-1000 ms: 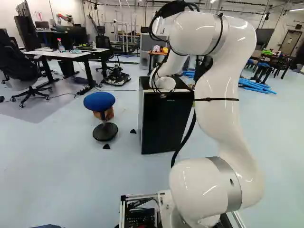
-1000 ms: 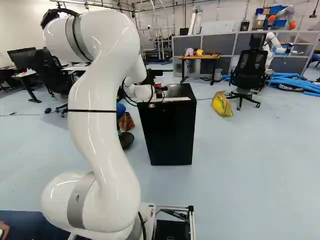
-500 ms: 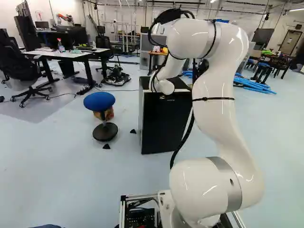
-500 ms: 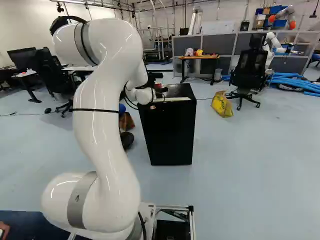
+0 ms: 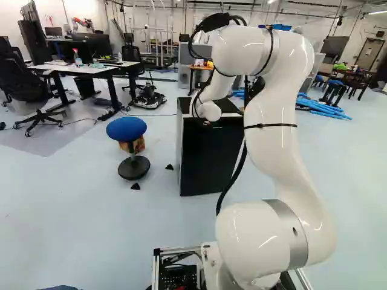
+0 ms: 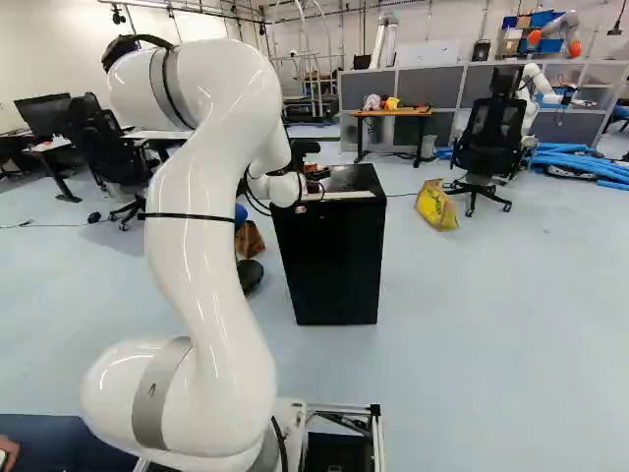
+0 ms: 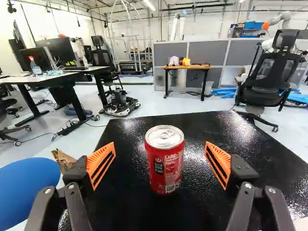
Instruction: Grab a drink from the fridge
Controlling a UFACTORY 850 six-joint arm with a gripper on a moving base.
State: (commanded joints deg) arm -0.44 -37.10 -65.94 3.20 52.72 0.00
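Wide apart stand the fingers of the gripper (image 6: 316, 175), their orange pads (image 7: 101, 163) facing one another with space on either side of a red soda can (image 7: 164, 161); neither pad touches it. Upright, the can rests on the glossy black top of the mini fridge (image 6: 329, 256), its silver lid uppermost. From the joint at the foot of both base views, the white arm (image 5: 272, 139) rises and bends over toward the fridge. In the left base view, a blue-seated stool (image 5: 126, 128) stands near the fridge's left side, and farther off is a white-topped desk (image 5: 84, 69) with a bottle (image 5: 77, 58) on it. A yellow bag (image 6: 435, 205) lies on the floor at the right of the right base view, near a black office chair (image 6: 493, 138). Beyond the fridge, a wooden-topped table (image 7: 186, 67) stands before grey partitions (image 7: 208, 52).
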